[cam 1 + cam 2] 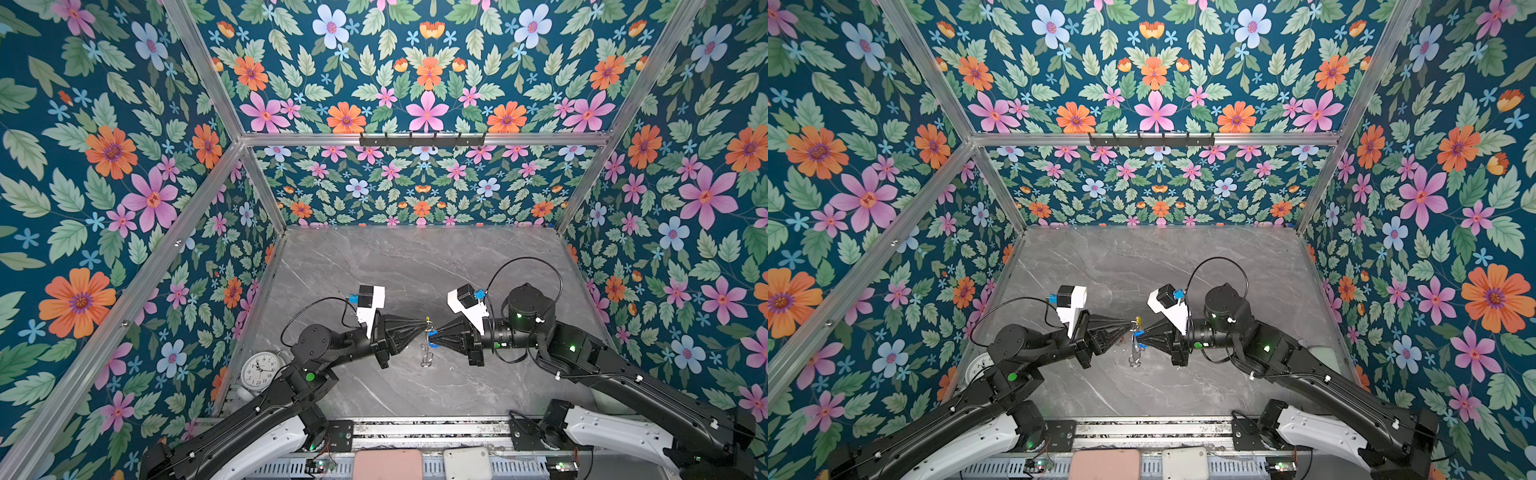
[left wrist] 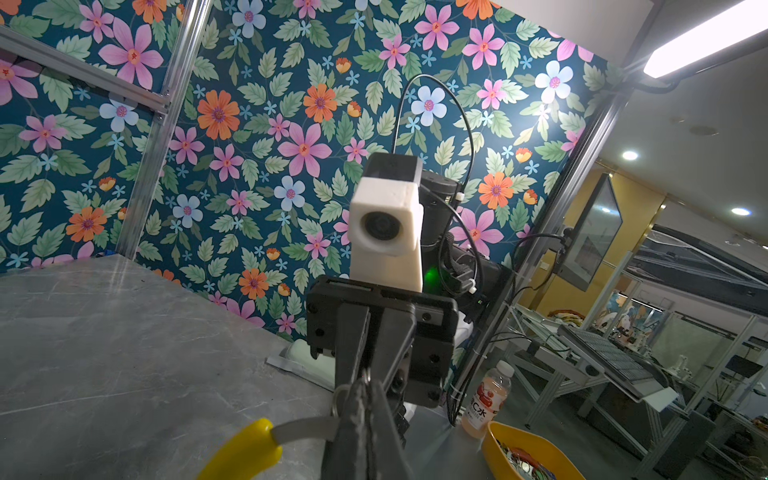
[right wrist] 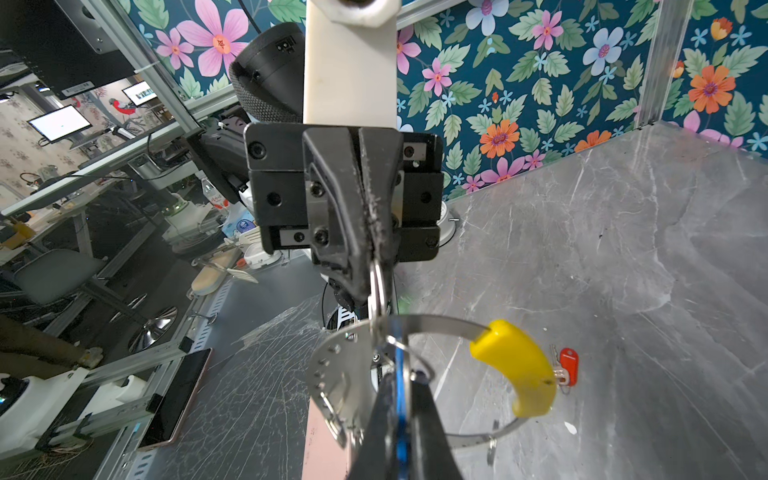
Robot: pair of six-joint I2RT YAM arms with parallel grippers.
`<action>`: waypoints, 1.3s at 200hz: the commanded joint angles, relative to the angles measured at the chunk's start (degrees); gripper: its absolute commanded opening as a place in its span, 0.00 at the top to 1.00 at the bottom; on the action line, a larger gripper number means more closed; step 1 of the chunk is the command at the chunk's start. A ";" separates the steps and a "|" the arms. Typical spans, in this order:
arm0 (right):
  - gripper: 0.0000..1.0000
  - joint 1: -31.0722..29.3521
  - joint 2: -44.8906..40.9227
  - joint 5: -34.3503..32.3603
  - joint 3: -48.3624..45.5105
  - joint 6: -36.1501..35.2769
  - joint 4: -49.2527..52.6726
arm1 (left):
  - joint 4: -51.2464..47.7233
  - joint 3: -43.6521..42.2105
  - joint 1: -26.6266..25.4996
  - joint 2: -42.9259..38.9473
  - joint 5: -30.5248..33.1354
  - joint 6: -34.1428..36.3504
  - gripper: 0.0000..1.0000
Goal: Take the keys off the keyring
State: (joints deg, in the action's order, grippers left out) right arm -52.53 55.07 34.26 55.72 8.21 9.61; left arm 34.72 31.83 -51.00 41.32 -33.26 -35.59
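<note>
Left gripper clamps the keyring at its rim, round from its yellow segment. Right gripper pinches the blue-tagged key across the ring from that segment. The red-tagged key lies on the marble table beyond the segment — apparently free. The metal looks light, stiff and slick — I'd grip the plastic tag.

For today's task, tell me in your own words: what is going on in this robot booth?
Two robot arms hold a large thin grey-silver keyring with a yellow arc segment above the grey marble table. The left gripper is shut on the ring's rim. The right gripper is shut on the small blue-tagged key, which looks still hooked to the ring. A small red-tagged key lies on the table, apparently already off.
</note>
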 commanded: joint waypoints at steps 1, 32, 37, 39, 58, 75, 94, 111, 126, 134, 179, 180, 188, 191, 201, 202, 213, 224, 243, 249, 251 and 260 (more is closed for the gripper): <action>1.00 -0.34 0.60 1.59 0.67 -1.03 0.96 | 3.88 0.04 0.03 -0.10 0.74 -0.33 1.00; 1.00 -0.85 1.68 2.28 1.31 -1.42 1.81 | 4.96 0.07 0.02 0.33 0.32 -0.57 1.00; 1.00 -0.96 1.85 2.30 1.46 -1.44 1.92 | 4.99 0.15 0.03 0.42 0.32 -0.73 1.00; 1.00 -0.94 1.88 2.30 1.42 -1.44 1.96 | 5.00 0.15 0.03 0.49 0.30 -0.65 1.00; 1.00 -1.16 2.53 2.57 1.76 -1.57 2.26 | 5.40 0.15 0.03 0.60 0.13 -0.77 1.00; 1.00 -1.29 2.92 2.66 1.87 -1.63 2.15 | 5.56 0.22 0.03 0.60 0.12 -0.88 1.00; 1.00 -1.43 3.27 2.57 1.84 -1.45 1.95 | 5.76 -0.01 0.03 0.60 0.04 -1.00 1.00; 1.00 -1.42 3.47 2.48 1.72 -1.18 1.66 | 5.94 -0.18 0.03 0.69 -0.01 -1.03 1.00; 1.00 -1.43 3.14 1.92 1.76 -1.00 1.83 | 5.57 -0.28 0.03 0.45 -0.07 -1.01 1.00; 1.00 -1.40 2.63 1.44 1.77 -1.01 2.12 | 5.16 -0.29 0.03 0.19 -0.03 -0.88 1.00; 0.62 -1.40 -1.38 -2.73 2.39 -2.01 6.08 | 2.66 -0.37 0.03 -0.93 -0.23 0.26 1.00; 0.61 -1.42 -1.51 -2.81 2.42 -2.08 6.14 | 2.60 -0.37 0.03 -0.96 -0.23 0.30 1.00; 0.58 -1.43 -2.35 -3.65 2.80 -2.46 7.10 | 2.25 -0.37 0.03 -1.00 -0.31 0.50 1.00; 0.57 -1.41 -2.72 -4.06 2.89 -2.56 7.43 | 2.20 -0.37 0.03 -1.05 -0.31 0.59 1.00; 0.55 -1.43 -3.80 -5.40 3.51 -2.96 8.39 | 2.02 -0.45 0.03 -1.04 -0.24 0.71 1.00; 0.54 -1.43 -3.86 -5.55 3.56 -3.03 8.53 | 2.02 -0.45 0.03 -1.01 -0.24 0.75 1.00; 0.53 -1.42 -5.05 -7.26 4.25 -3.45 9.15 | 2.23 -0.63 0.04 -1.15 -0.15 0.89 1.00; 0.52 -1.43 -5.90 -8.89 4.86 -3.45 8.65 | 2.61 -0.81 0.03 -1.05 0.03 0.88 1.00; 0.51 -1.43 -6.30 -10.76 5.18 -1.88 5.19 | 3.50 -1.05 0.03 -0.89 0.04 0.71 1.00; 0.51 -1.41 -6.21 -11.19 5.36 -1.39 4.07 | 3.74 -1.07 0.03 -0.76 0.05 0.66 1.00; 0.51 -1.43 -6.07 -11.29 5.40 -1.21 3.86 | 3.88 -1.14 0.03 -0.79 0.10 0.62 1.00; 0.50 -1.39 -5.50 -11.20 5.81 -0.77 2.63 | 4.29 -1.22 0.03 -0.70 0.09 0.53 1.00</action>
State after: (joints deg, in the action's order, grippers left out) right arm -53.84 48.93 26.13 60.75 5.82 16.84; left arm 35.57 30.74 -51.00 40.47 -33.23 -35.53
